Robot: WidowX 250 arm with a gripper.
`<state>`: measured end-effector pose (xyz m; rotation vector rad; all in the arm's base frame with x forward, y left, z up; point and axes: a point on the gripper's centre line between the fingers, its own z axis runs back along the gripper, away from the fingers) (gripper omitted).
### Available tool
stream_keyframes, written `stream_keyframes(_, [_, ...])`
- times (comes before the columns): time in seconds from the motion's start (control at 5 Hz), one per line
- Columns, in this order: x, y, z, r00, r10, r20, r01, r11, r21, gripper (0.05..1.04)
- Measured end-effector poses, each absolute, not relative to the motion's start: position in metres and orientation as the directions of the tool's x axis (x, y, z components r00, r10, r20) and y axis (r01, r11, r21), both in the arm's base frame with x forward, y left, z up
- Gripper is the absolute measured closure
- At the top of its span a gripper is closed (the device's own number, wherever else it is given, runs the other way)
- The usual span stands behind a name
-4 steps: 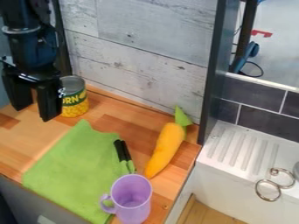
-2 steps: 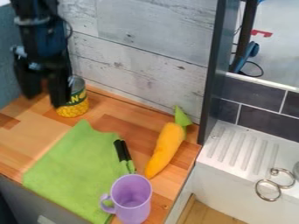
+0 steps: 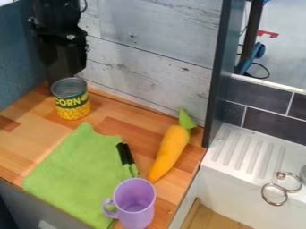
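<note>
The pincer (image 3: 64, 70) is hanging just behind the can (image 3: 73, 106) at the rear left of the wooden surface (image 3: 37, 134); contact is not being shown, and whether it is standing wide or narrow cannot be told. In this inspector's judgement, movement past the can is under way; a grasp would be calling for alignment with its upright sides. A green cloth (image 3: 74, 174) is lying flat, with black handles (image 3: 125, 154) resting at its right edge. A purple mug (image 3: 134, 208) and a toy carrot (image 3: 168, 150) are standing and lying nearby. Beyond a dark divider (image 3: 216, 71), a white sink (image 3: 233, 172) is adjoining dark tiles (image 3: 263, 96).
</note>
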<state>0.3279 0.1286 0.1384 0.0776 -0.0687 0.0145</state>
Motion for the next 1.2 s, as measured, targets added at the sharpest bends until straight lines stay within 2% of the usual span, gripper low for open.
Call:
stream_keyframes(0.4, [0.381,0.154,0.128,0.984,-0.015,0.175,-0.014,0.987,0.161,0.084])
stream_keyframes(0.6, [0.394,0.16,0.116,0.979,0.001,0.205,-0.037,0.984,0.173,0.084])
stream_keyframes(1.0, [0.409,0.17,0.081,0.984,-0.01,0.178,-0.026,0.98,0.198,0.084])
stream_keyframes(1.2, [0.413,0.17,0.065,0.983,-0.02,0.185,-0.01,0.987,0.158,0.084])
